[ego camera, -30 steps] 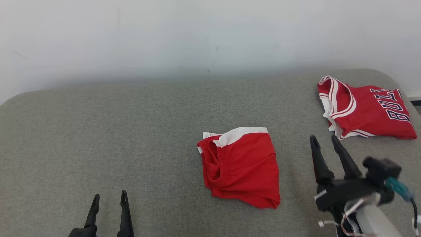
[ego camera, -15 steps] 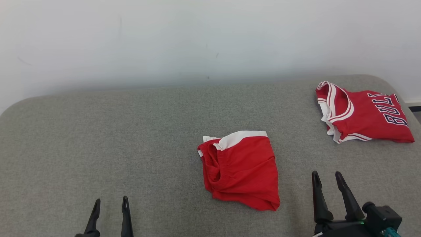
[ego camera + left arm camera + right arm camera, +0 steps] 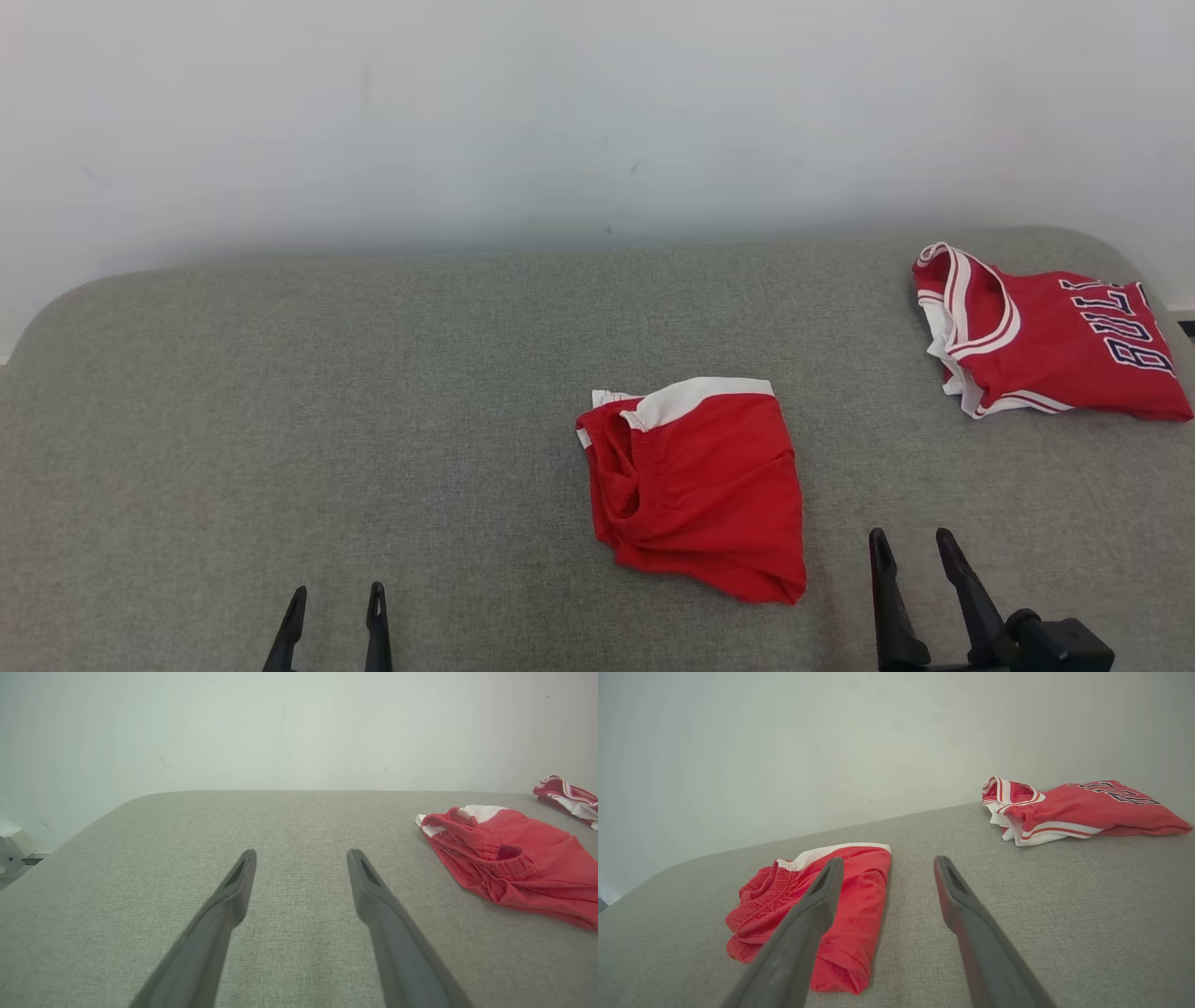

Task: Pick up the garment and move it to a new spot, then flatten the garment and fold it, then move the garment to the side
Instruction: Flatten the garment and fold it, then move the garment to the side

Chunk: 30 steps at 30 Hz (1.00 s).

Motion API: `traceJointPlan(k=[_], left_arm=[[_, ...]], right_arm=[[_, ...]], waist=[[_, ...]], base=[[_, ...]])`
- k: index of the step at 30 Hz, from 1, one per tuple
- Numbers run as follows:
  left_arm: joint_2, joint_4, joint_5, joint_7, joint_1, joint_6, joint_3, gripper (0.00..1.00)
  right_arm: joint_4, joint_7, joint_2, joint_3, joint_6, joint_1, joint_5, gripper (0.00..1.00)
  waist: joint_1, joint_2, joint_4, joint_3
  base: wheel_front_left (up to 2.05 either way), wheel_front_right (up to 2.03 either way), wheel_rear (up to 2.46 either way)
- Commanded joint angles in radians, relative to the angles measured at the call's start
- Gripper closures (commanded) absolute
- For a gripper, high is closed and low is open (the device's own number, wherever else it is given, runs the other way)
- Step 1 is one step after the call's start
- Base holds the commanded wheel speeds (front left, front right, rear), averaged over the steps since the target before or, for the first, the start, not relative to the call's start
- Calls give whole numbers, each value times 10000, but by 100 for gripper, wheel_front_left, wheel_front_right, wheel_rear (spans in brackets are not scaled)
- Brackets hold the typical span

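Observation:
A folded red garment with a white band, a pair of shorts (image 3: 700,495), lies in the middle of the grey padded surface (image 3: 327,392). A second folded garment, a red jersey (image 3: 1055,345) with white trim and dark letters, lies at the far right corner. My right gripper (image 3: 909,534) stands open and empty at the lower right, just right of the shorts (image 3: 864,891) and well short of the jersey (image 3: 1073,807). My left gripper (image 3: 336,597) is open and empty at the lower left, far from the shorts (image 3: 514,868). Both hover apart from the cloth.
A white wall (image 3: 597,112) rises right behind the surface. The surface has rounded far corners and drops off at its left and right edges. A broad stretch of bare grey fabric lies left of the shorts. A pale fixture (image 3: 11,851) sits beyond the left edge.
My right gripper has pulled back from beside the jersey toward the near edge, staying open. The camera has shifted slightly, so the whole scene sits lower. Garments and left gripper have stayed put.

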Motion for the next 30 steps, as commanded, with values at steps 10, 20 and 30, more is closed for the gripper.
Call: traceJointPlan(k=[10,20,30], left_arm=[[-9,-143,162,-28,174,48,24,0],[-7,-118,165,-28,192,74,87,0],[-7,-74,213,-28,169,94,111,0]], right_arm=[[177,-36,44,171,-26,66,194,0],[302,-34,46,235,-26,55,151,0],[355,-34,47,222,-26,58,125,0]], waist=[[0,0,173,21],[0,0,210,18],[0,0,200,-2]], base=[[0,0,0],[0,0,0],[0,0,0]])
